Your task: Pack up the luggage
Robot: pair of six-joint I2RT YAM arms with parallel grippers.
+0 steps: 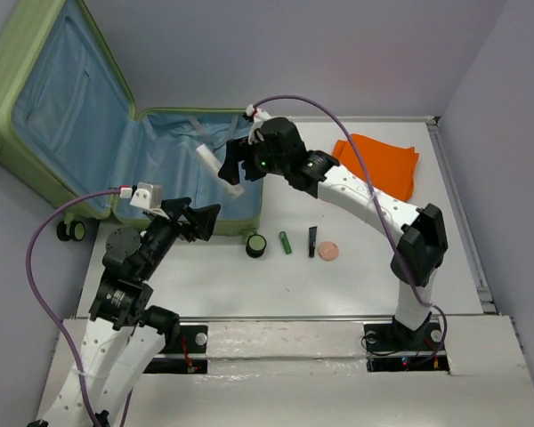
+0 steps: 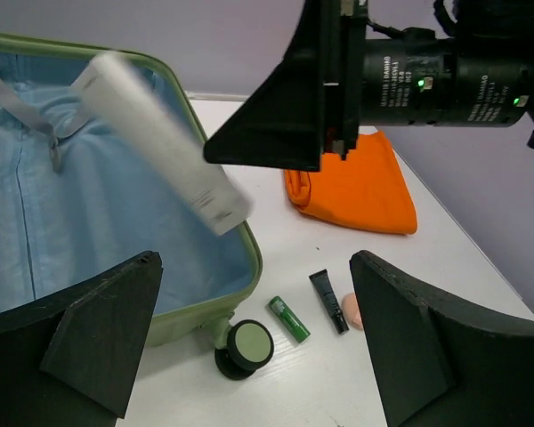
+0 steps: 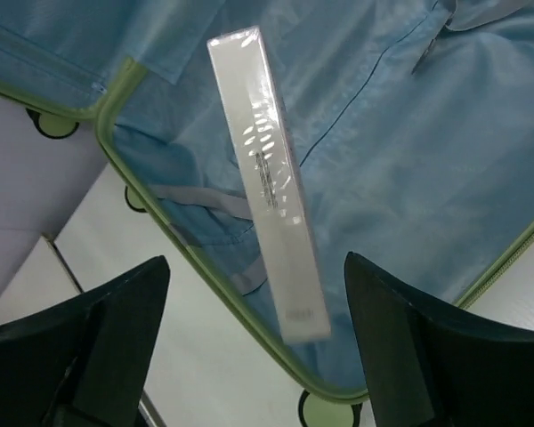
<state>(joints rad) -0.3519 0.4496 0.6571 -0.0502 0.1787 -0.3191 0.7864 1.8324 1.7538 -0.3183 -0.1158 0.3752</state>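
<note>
Hovering over luggage [image 1: 160,165] rim, R jaws open, white box [image 1: 219,169] loose; L jaws open, empty.

Even, bright light is cast; the white box [image 2: 165,147] is smeared by blur, with glare on its wrapping.

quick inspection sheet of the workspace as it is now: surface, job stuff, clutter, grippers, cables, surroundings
surface: white table
job's things: green luggage open, lid up, blue lining showing; long white box tilted over the open half
clutter: orange cloth, green tube, black tube, pink round item
grippers: right gripper over the luggage, fingers apart, not touching the box; left gripper open, empty
cables: purple left cable and right cable looped along the arms
surroundings: plain lavender walls; nothing else seen
</note>
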